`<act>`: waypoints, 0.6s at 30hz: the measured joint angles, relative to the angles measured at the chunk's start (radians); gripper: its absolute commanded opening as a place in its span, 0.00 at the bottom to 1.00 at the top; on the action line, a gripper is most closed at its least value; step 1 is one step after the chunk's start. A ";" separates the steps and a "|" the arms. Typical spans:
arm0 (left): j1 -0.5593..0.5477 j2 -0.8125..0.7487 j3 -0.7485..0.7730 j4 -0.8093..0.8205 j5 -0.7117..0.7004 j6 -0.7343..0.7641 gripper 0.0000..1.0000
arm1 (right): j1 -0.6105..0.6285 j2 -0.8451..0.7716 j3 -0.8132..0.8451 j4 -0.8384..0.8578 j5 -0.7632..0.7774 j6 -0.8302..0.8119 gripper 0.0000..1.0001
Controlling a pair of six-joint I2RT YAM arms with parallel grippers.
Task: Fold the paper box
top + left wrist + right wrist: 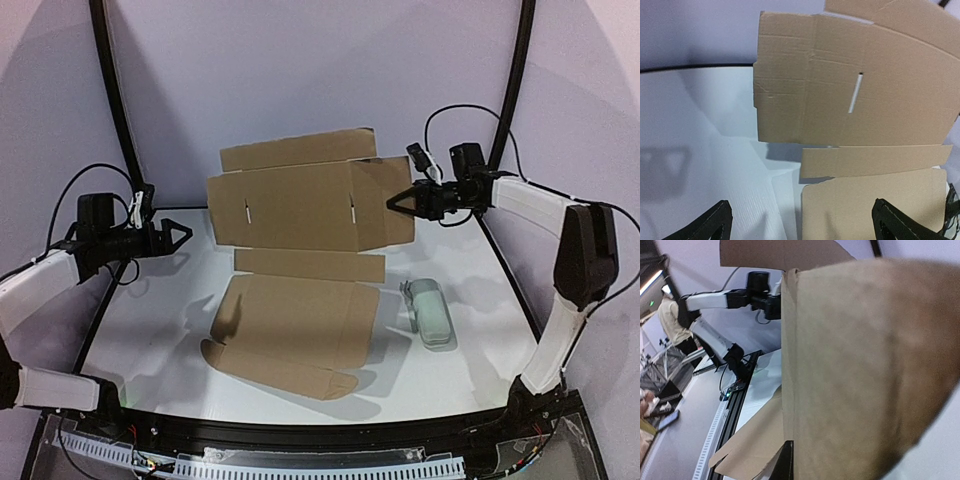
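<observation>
Clamped on right flap of box (300,205) with right claw (395,201); may slip off thin edge, letting raised far panel drop. Left claw (184,236) spread apart, off box.

White surface (150,330) lying under everything, brown paper box (300,320) spreading flat across its middle, far panels standing upright, small pale grey-green oblong object (431,316) resting just right of the box

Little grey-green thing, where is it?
In the top view the grey-green thing lies on the table, right side, just right of the paper box.
</observation>
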 measured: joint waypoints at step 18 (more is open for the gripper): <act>0.000 0.240 0.156 0.169 0.222 0.310 1.00 | 0.066 -0.089 0.115 -0.739 -0.048 -0.705 0.00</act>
